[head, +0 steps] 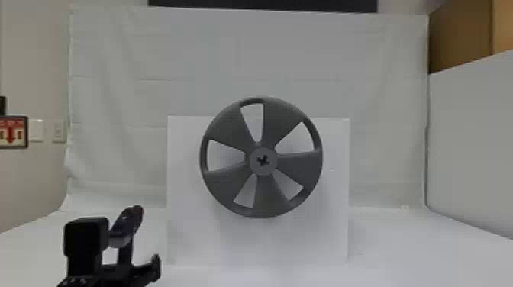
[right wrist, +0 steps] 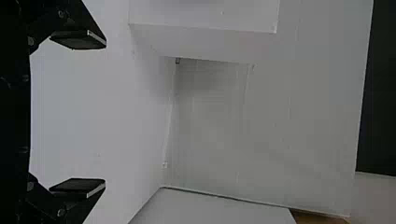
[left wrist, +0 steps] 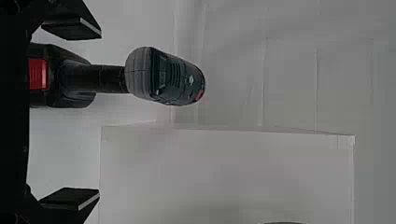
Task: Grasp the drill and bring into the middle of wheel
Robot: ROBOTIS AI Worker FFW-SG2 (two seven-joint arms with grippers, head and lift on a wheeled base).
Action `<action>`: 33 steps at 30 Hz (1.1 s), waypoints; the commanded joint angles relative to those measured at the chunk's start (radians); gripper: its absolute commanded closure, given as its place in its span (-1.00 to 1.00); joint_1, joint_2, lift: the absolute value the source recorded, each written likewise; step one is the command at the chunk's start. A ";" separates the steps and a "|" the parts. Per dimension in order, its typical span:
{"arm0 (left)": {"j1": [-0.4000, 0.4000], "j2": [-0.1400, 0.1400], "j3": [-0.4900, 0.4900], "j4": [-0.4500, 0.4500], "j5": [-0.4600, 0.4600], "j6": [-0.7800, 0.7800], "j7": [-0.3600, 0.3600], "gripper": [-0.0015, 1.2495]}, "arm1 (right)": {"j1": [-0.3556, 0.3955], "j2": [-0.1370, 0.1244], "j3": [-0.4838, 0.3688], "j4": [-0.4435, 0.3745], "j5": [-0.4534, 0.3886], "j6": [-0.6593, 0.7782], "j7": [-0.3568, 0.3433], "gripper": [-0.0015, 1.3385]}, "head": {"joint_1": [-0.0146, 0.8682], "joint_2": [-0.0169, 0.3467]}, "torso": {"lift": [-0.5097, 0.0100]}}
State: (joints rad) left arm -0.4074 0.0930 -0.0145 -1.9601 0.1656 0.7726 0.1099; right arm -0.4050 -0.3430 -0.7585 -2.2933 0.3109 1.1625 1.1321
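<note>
Black and dark grey, the drill (left wrist: 164,77) you are after has a rounded, vented body, a slim handle and a wide base with a red patch; a small red mark shows on the body too. It is at the near left of the scene, to the left of the white board (head: 187,236) behind the grey wheel (head: 263,160). Your left gripper (head: 121,265) has its jaws wide apart, with the drill between them in the wrist view, closer to the left finger and clear of both at the handle. Your right gripper (right wrist: 93,113), also wide, waits at the right. The drill's handle is upright, base down and body on top; the body's long axis runs near to far, strongly foreshortened from the wrist, and you cannot tell for certain which way the nose points.
</note>
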 commanded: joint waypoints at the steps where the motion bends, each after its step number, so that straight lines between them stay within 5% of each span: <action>1: -0.022 -0.002 -0.004 0.041 -0.003 -0.013 0.001 -0.84 | 0.000 -0.001 0.004 0.002 0.000 0.000 0.000 -0.64 | -0.97 -0.91 | -0.60; 33: -0.111 -0.010 -0.005 0.236 -0.060 -0.128 0.014 -0.84 | 0.002 -0.005 0.013 0.003 0.002 0.005 0.000 -0.64 | -0.97 -0.91 | -0.60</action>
State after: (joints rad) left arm -0.5111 0.0830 -0.0200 -1.7386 0.1094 0.6526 0.1242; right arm -0.4034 -0.3482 -0.7469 -2.2904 0.3129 1.1673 1.1321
